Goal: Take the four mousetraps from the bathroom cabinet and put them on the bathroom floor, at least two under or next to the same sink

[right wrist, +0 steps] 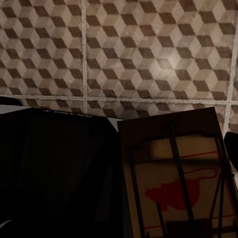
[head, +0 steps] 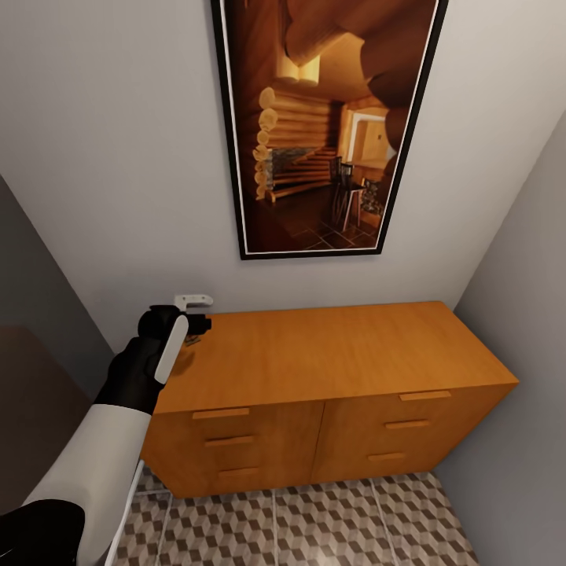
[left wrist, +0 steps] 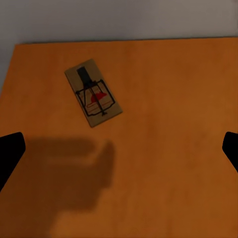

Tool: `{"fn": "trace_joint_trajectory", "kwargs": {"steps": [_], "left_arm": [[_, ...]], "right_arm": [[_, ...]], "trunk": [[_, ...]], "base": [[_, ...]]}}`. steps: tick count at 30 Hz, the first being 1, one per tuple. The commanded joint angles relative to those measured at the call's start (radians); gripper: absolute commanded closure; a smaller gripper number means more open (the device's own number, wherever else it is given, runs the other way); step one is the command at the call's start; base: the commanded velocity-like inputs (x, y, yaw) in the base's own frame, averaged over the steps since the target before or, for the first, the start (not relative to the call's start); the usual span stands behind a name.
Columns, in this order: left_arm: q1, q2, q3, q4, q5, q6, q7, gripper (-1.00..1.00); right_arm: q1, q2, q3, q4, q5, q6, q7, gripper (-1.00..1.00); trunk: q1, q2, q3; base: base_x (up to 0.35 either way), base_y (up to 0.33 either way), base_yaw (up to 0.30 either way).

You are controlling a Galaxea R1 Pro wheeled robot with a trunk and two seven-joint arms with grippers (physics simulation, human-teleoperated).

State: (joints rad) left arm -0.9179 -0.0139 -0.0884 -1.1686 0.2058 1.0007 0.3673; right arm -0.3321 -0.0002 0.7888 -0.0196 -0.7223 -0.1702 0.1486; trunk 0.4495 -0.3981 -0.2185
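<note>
One mousetrap (left wrist: pixel 93 93), a tan board with dark wire and a red mark, lies flat on the orange-brown cabinet (head: pixel 338 354) top near its back left corner. My left gripper (left wrist: pixel 119 151) hovers above it, open, fingers wide apart and touching nothing. In the head view the left gripper (head: pixel 192 310) is over that same corner. A second mousetrap (right wrist: pixel 173 178) hangs close to the right wrist camera above the cube-pattern bathroom floor (right wrist: pixel 148 49), held in my right gripper (right wrist: pixel 173 144). One dark fingertip (right wrist: pixel 231 142) presses its edge. The sink is out of view.
A large framed picture (head: pixel 326 126) hangs on the wall above the cabinet. Walls close in on both sides, grey on the right (head: pixel 527 314). A strip of tiled floor (head: pixel 314 527) lies in front of the drawer fronts (head: pixel 228 440). A black bulk (right wrist: pixel 54 168) sits beside the held trap.
</note>
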Motion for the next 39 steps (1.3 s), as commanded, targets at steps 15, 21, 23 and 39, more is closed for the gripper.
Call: {"fn": "trace_joint_trajectory", "kwargs": {"steps": [15, 21, 23, 39], "left_arm": [[-0.001, 0.002, 0.001, 0.003, 0.077, 0.001, 0.011, -1.0], [-0.001, 0.003, 0.005, 0.004, 0.088, -0.021, 0.014, -1.0], [-0.001, 0.003, 0.009, 0.005, 0.089, -0.041, 0.016, -1.0], [0.01, 0.011, 0.054, 0.036, 0.088, -0.118, 0.025, -1.0]], "right_arm": [[-0.001, 0.0, 0.006, 0.001, -0.012, -0.003, 0.006, 1.0], [-0.001, 0.0, 0.006, 0.001, -0.012, -0.003, 0.006, 1.0], [-0.001, 0.0, 0.006, 0.001, -0.012, -0.003, 0.006, 1.0], [0.001, 0.002, 0.007, 0.001, -0.012, -0.003, 0.006, 1.0]], "trunk": [[0.001, -0.002, -0.002], [0.001, -0.002, -0.002], [0.001, -0.002, -0.002], [0.001, -0.002, -0.002]], "base": [[0.0, 0.0, 0.0], [0.0, 0.0, 0.0], [0.0, 0.0, 0.0], [0.0, 0.0, 0.0]]}}
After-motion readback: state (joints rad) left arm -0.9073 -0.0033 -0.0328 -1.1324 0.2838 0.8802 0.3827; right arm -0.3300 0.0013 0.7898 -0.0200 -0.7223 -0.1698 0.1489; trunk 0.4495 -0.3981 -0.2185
